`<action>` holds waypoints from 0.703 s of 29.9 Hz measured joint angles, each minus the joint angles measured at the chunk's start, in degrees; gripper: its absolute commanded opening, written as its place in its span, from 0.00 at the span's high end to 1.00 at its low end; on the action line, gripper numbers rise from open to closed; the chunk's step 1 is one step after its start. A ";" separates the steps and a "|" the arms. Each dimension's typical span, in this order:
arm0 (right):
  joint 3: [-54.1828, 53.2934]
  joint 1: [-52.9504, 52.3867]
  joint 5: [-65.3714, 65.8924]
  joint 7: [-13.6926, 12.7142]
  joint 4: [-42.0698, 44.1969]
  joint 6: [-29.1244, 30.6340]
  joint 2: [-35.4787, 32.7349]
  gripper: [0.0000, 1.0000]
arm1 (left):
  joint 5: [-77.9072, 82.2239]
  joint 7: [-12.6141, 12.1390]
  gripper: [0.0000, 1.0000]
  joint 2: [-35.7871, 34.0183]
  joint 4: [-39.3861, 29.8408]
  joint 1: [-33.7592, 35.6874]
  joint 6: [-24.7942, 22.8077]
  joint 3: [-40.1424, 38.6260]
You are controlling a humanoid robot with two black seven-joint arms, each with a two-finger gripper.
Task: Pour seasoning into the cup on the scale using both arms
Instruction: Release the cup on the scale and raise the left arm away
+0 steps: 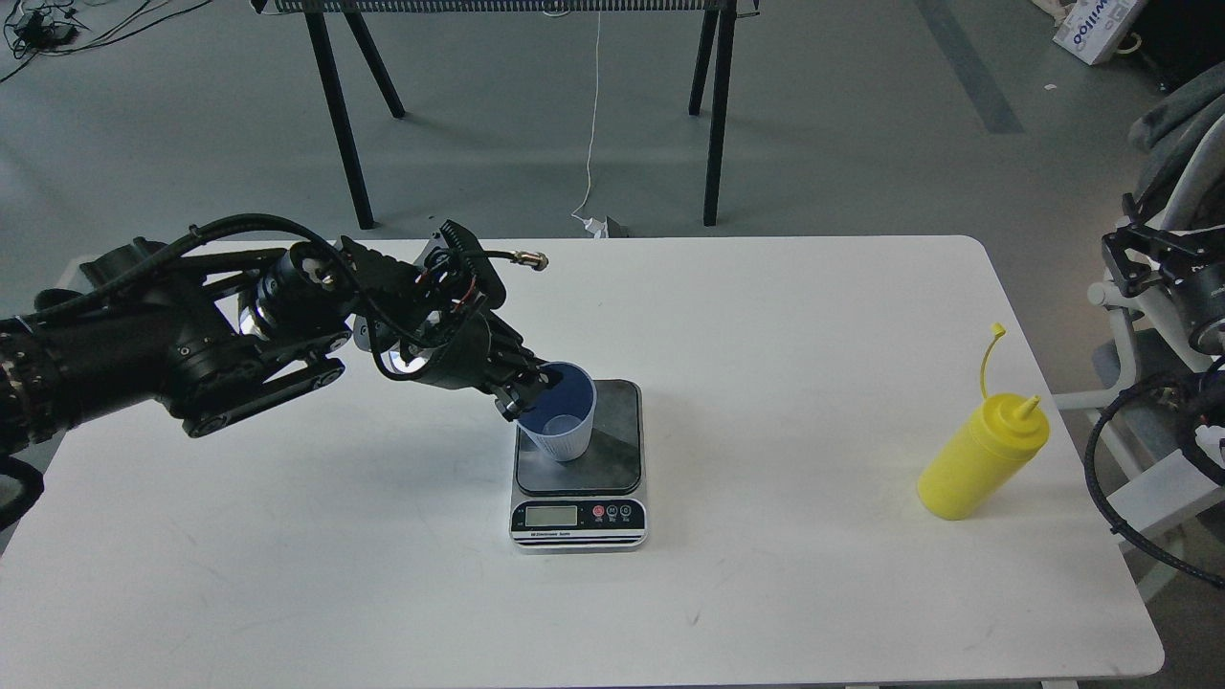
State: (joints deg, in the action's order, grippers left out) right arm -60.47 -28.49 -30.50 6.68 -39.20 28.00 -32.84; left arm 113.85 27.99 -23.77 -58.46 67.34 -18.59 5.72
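Left gripper [526, 390] apparently pinching cup [560, 423] rim, cup on scale [580, 478].

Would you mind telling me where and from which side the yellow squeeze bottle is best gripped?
I would grip the yellow squeeze bottle around its plain cylindrical body, below the shoulder, coming from the right, where the right arm enters. It stands upright near the table's right edge, and its conical nozzle and thin cap strap on top offer no firm hold.
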 measured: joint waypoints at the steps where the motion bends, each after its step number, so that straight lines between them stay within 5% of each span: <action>1: 0.00 0.00 0.00 0.00 0.00 0.00 0.00 0.01 | -0.09 0.01 0.64 0.01 0.00 0.00 -0.03 0.00; 4: 0.00 0.01 0.00 0.00 0.00 0.00 0.04 0.01 | -0.47 0.01 0.36 0.02 -0.01 0.05 -0.14 -0.12; 14: 0.00 0.09 0.04 0.00 -0.02 0.00 0.05 0.01 | -2.93 0.01 0.22 -0.08 -0.50 0.73 0.20 -2.58; 21: -0.03 0.54 0.03 0.00 -0.28 0.00 -0.40 0.01 | -17.09 0.02 0.01 -1.69 -0.94 3.13 -0.39 -8.99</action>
State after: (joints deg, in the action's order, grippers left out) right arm -60.50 -27.95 -30.47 6.68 -39.48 28.00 -33.25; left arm 96.76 28.01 -25.46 -59.40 70.47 -18.98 -3.26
